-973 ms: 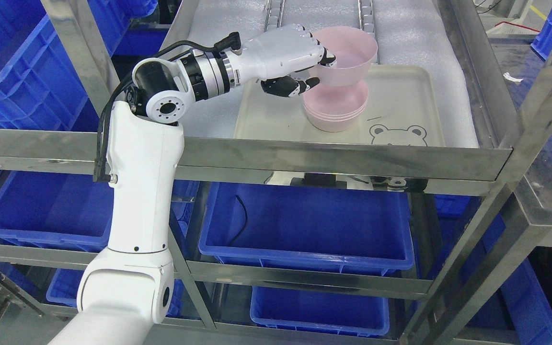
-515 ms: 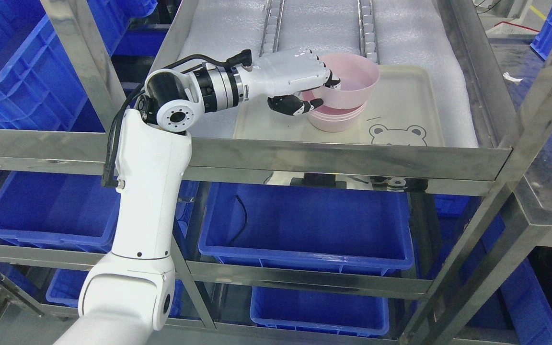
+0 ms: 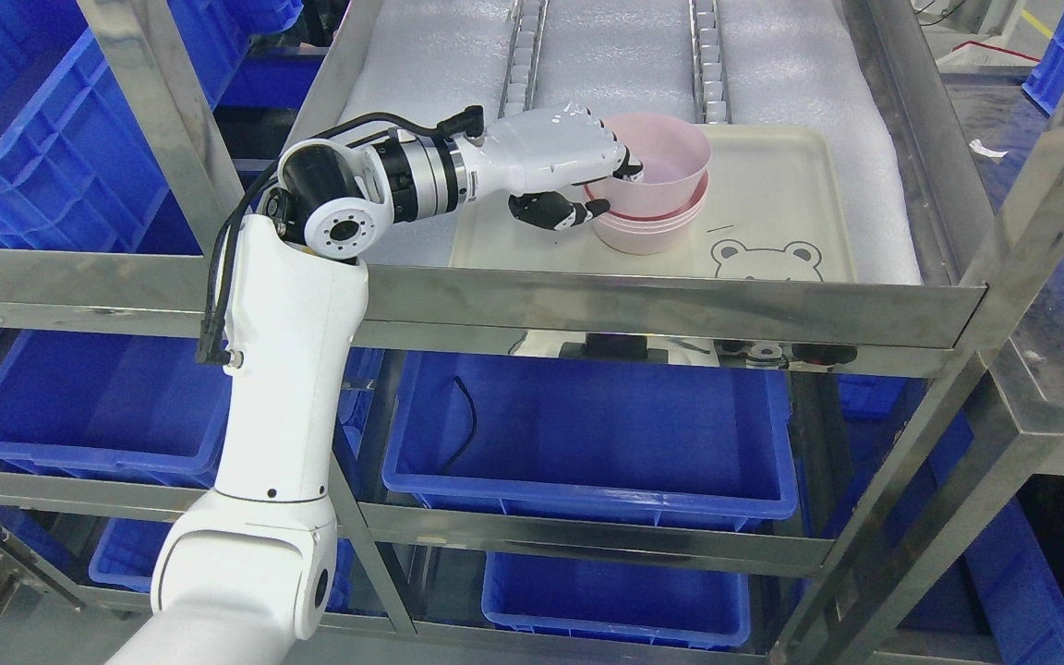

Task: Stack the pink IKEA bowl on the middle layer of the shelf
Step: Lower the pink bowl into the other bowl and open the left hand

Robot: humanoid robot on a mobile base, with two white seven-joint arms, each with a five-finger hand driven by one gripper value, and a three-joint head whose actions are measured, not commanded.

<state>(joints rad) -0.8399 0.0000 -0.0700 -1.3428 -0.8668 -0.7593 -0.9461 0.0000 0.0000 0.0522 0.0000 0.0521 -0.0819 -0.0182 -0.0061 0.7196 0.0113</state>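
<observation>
My left hand (image 3: 601, 189) reaches over the steel shelf and is shut on the left rim of a pink bowl (image 3: 666, 166), thumb below and fingers over the edge. That bowl sits nested into a stack of pink bowls (image 3: 647, 231) standing on a cream tray (image 3: 791, 203) with a bear drawing. The held bowl leans slightly, its rim a little higher than the stack's rims. My right arm does not show.
The tray lies on white foam padding (image 3: 421, 55) between steel shelf posts. A steel front rail (image 3: 587, 305) runs below the tray. Blue plastic bins (image 3: 587, 434) fill the lower shelf levels and the racks at left.
The left hand has lowered the pink bowl from above the stack down into it, so it nests in the stack.
</observation>
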